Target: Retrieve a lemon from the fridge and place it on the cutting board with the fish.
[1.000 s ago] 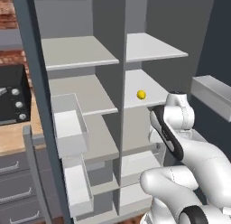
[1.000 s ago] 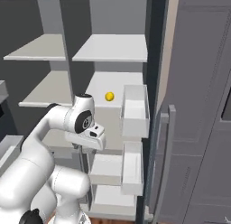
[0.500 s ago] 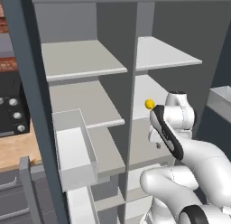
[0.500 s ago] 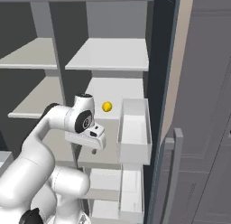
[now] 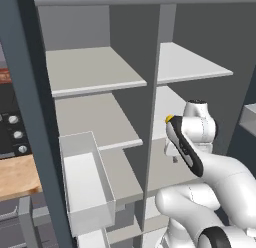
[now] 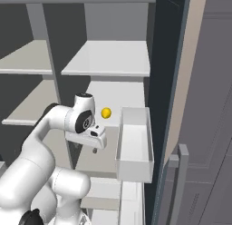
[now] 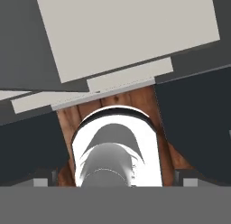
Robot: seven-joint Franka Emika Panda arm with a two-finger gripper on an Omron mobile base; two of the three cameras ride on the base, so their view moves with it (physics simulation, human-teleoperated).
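Base has closed in on the open fridge (image 6: 167,61); lemon (image 6: 106,112) sits mid-shelf (image 6: 131,90) in the right column, just beyond the gripper (image 6: 94,149), jaws spread and empty, reach pending.

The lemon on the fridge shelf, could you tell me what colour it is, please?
Bright yellow; the lemon shows best in the right base view.

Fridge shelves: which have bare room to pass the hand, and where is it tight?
The fridge's top shelves both lie bare. The left middle shelf is bare too. Tight spot: the right middle shelf, where the lemon sits between the arm and the door bin.
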